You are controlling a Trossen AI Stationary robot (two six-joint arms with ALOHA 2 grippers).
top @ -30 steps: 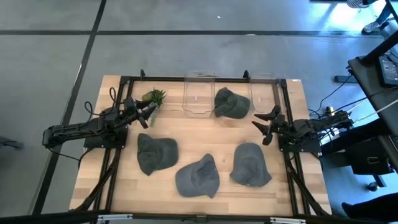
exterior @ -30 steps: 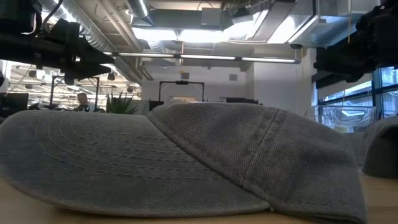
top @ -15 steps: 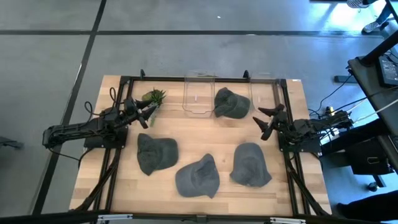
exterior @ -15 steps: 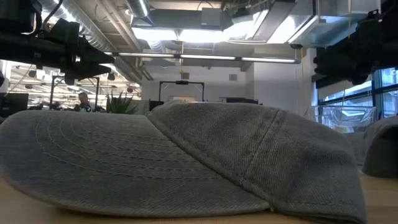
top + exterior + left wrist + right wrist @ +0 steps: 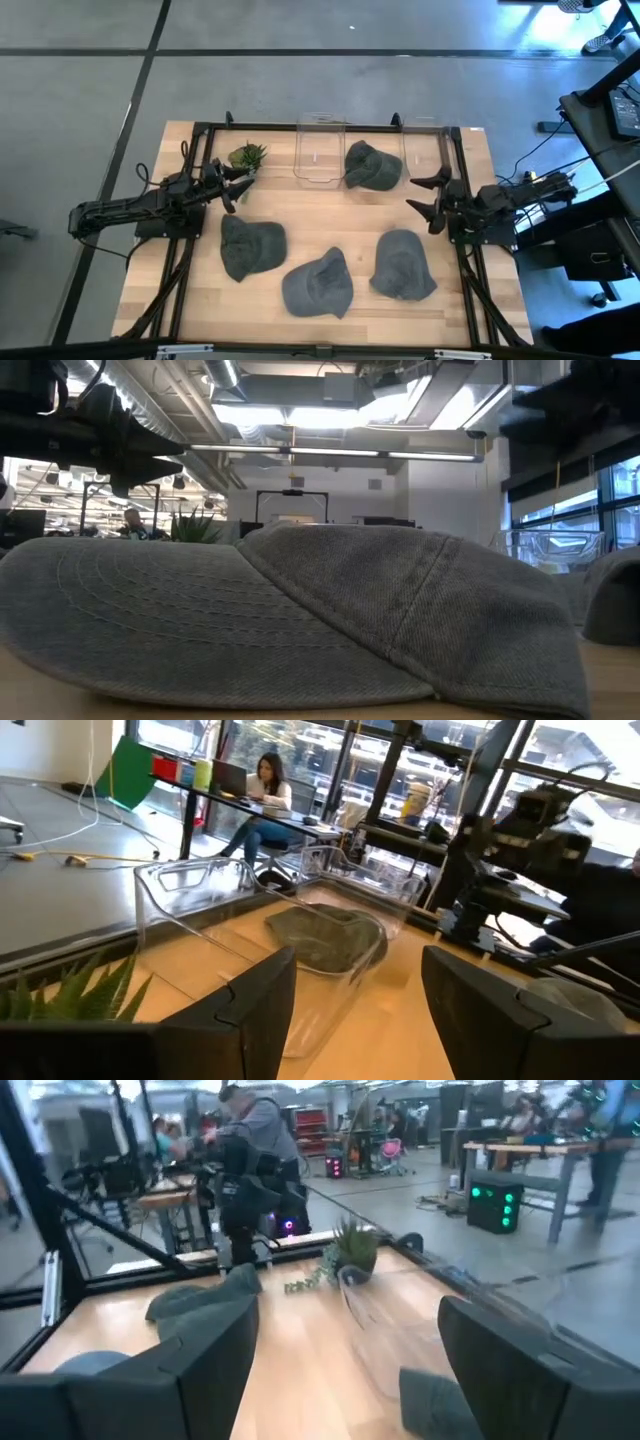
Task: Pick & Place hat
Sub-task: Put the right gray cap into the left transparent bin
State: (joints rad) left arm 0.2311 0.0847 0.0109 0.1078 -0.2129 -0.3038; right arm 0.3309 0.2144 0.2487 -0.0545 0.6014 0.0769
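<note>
Near hat point(image 5: 300, 620) cropped in low view

We see four grey caps: one point(image 5: 373, 166) sits in the upper centre of the frame, between two clear bins point(image 5: 319, 152); three lie crown-up lower down, at left point(image 5: 250, 246), centre point(image 5: 318, 284) and right point(image 5: 402, 265), all apart.

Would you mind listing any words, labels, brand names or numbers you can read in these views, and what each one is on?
None: no readable text in any view.
Grey caps: no logo or lettering visible.
Clear plastic bins: no labels visible.
Room behind, in the wrist views: coloured items on a desk and a lit green box, too blurred to read.
</note>
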